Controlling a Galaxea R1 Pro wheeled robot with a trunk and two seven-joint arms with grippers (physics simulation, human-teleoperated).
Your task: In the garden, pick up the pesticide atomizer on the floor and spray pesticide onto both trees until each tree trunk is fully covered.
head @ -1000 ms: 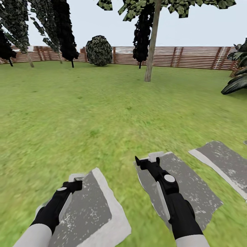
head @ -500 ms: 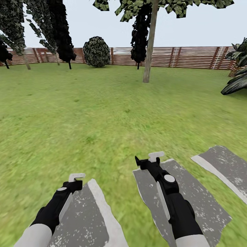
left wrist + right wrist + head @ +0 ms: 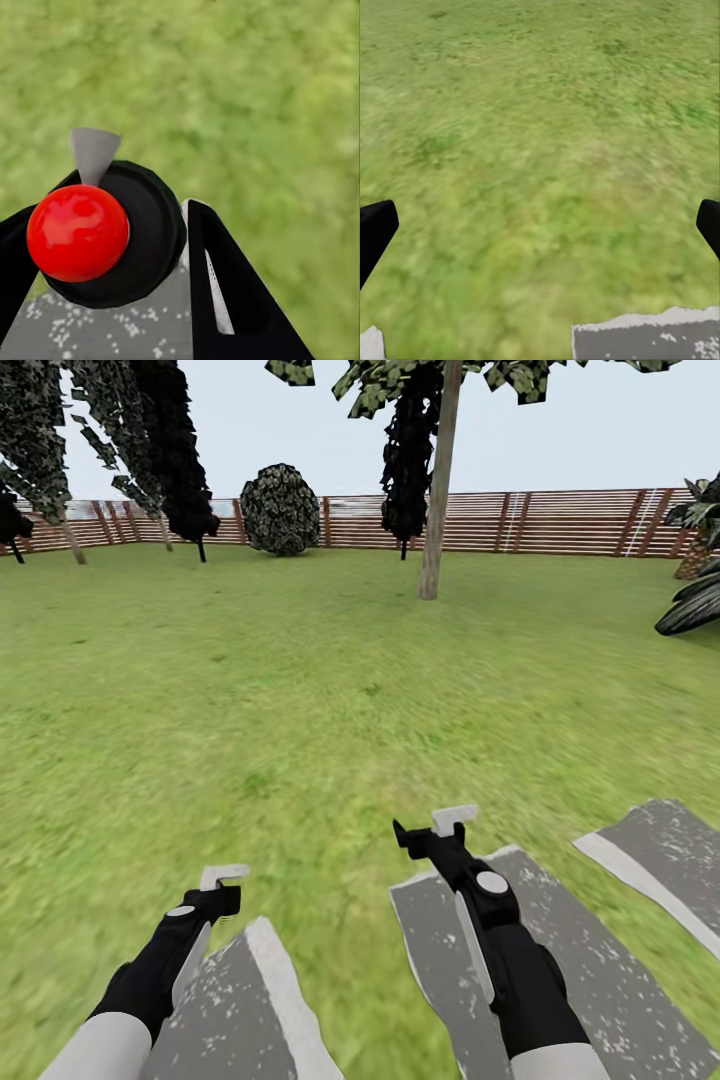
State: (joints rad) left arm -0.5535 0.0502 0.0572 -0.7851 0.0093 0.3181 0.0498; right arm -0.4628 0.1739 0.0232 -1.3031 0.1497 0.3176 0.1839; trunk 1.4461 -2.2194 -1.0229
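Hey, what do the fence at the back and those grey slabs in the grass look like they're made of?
The fence looks like wood: reddish-brown horizontal slats on darker posts, matte. The grey slabs look like stone or concrete paving: flat, dull, speckled white with pale edges. Since this is a render, both are guesses from surface look only.

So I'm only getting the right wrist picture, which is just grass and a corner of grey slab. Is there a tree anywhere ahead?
Observer: Yes. The head view shows a leaning tree trunk on the lawn ahead, in front of a wooden slat fence.
Operator: And where's the other arm?
Observer: The left end effector hangs low over the grass, just beyond a grey paving slab.
Operator: Anything else growing out there?
Observer: A round dark bush stands by the fence, left of that trunk.
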